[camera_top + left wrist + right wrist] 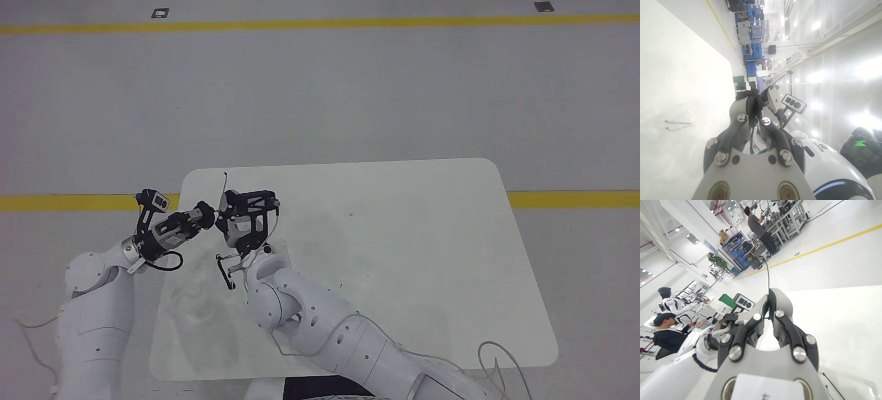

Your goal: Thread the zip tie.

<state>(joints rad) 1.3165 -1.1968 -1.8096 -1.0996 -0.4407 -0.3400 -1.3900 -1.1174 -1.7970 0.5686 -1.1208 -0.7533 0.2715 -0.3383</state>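
Our right pincer clenches the thin black plastic zip tie; our left pincer is clenched just beside it, above the white table.

Thin black zip tie, gently curved, is pinched at one end in the right claw, free length sticking out beyond it

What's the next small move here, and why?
Probably a small wrist turn of the right gripper to swing the free end of the thin black plastic zip tie toward the left gripper. The right gripper is shut on the strap, the long end stands free with no loop visible, and the shut left gripper sits tip to tip with it.
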